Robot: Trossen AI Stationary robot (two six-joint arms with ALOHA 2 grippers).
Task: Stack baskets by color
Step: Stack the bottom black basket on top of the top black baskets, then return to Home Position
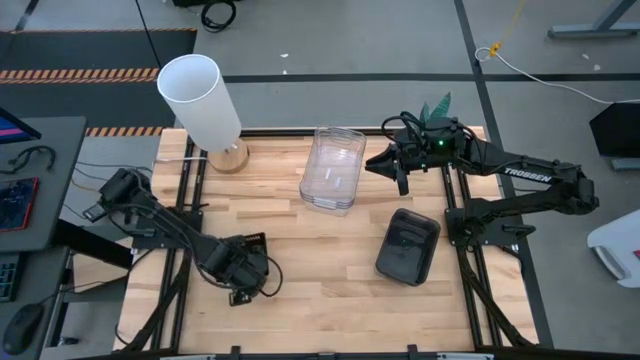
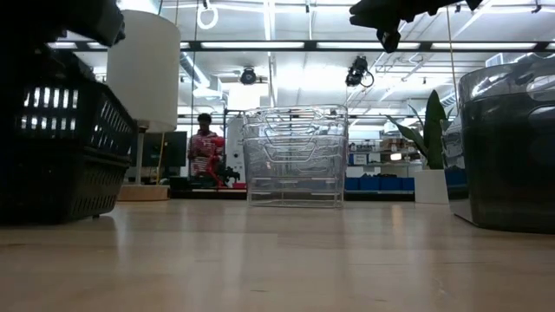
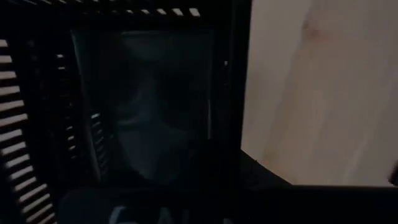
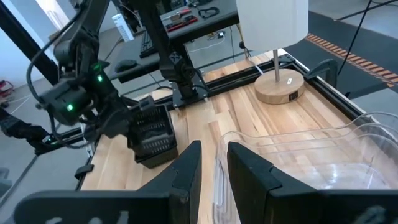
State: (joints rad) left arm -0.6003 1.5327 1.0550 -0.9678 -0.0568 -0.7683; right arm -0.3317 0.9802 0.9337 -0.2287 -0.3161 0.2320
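Lamp point(image 4: 273, 25) and black basket point(image 4: 152, 134) fill right wrist view only.

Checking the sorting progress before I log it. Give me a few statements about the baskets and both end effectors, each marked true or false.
1. The clear baskets sit nested in one stack. True.
2. The right end effector grips the dark grey basket. False: it hangs beside the clear stack, holding nothing.
3. The left end effector is at the black grid basket. True.
4. The lamp lies tipped over. False: it stands upright.
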